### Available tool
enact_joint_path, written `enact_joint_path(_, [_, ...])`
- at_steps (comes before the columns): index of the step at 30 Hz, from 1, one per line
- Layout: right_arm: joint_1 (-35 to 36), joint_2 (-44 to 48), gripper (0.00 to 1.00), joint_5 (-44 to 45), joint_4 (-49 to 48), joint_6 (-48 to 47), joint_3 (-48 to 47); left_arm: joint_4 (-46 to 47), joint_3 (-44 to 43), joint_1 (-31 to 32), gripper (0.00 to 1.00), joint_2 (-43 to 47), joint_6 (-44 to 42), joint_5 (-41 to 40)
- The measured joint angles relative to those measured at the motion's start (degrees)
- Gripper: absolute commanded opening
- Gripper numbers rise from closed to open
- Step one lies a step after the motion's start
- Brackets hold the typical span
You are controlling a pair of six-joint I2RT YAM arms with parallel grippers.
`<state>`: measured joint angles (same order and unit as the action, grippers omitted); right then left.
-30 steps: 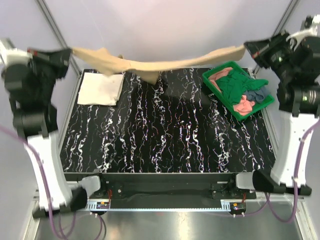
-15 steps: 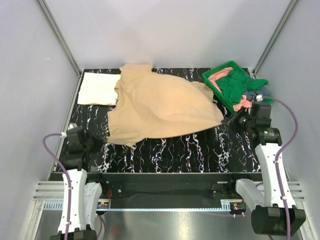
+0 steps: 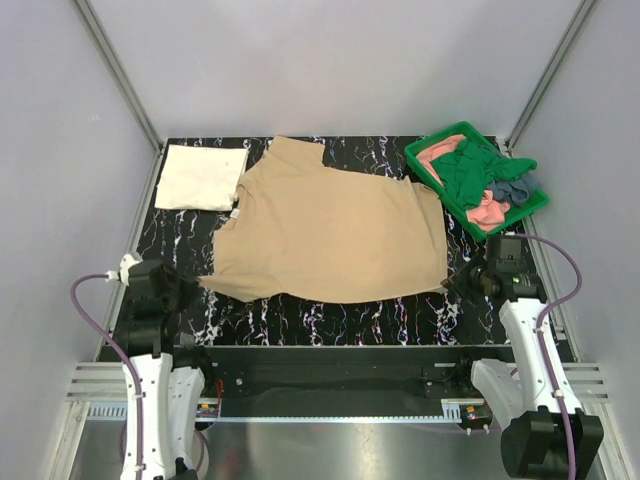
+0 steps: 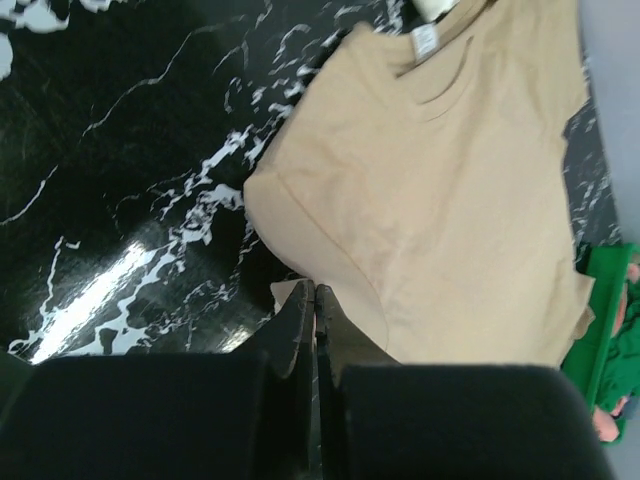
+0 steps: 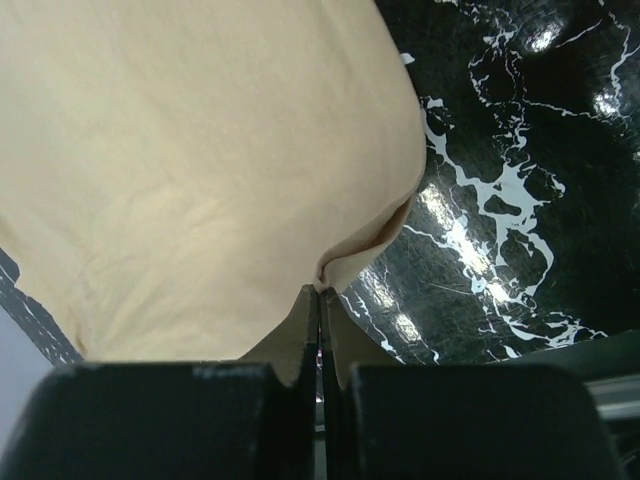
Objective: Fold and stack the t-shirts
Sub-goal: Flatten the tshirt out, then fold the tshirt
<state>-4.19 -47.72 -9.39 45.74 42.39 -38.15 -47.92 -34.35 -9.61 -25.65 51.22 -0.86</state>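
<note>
Lower left, the left claw [image 4: 315,300] is clamped tight on a sleeve end of the tan t-shirt [image 3: 335,230]; lower right, the right claw [image 5: 320,298] pinches a hem corner. The shirt lies spread mid-table [image 3: 330,312]. Beyond, a folded cream-white t-shirt [image 3: 203,177] lies upper left.

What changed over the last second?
Tan t-shirt came down from stretched in mid-air to flat on the table. Left gripper and right gripper pulled back toward the near edge, still shut on its sleeve and hem. Cream t-shirt and green tray unmoved.
</note>
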Motion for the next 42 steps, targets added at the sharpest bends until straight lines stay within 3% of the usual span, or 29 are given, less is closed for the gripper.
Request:
enact_joint_path(10, [0.0,-0.39,0.0,0.76,0.66,0.81,-5.09,1.09,-11.17,0.07,0.0,-2.21,-1.07,-2.34])
enact_joint_path(22, [0.0,6.16,0.0,0.72,9.92,1.75,-5.68,-6.43,-11.65,1.77,0.0,-0.11,-1.57,-6.27])
enact_joint_path(27, [0.0,8.37,0.0,0.79,12.61,1.88,-4.76,-8.98,-9.88,2.99,0.0,1.73,0.5,-8.35])
enact_joint_path(34, [0.0,10.91,0.0,2.93,13.68,4.31,-2.64,-10.71,2.21,3.72,0.0,1.81,5.86,-7.19])
enact_joint_path(42, [0.0,10.51,0.0,7.34,9.49,5.05,-2.93,-7.37,0.5,3.72,0.0,-1.81,5.73,-8.85])
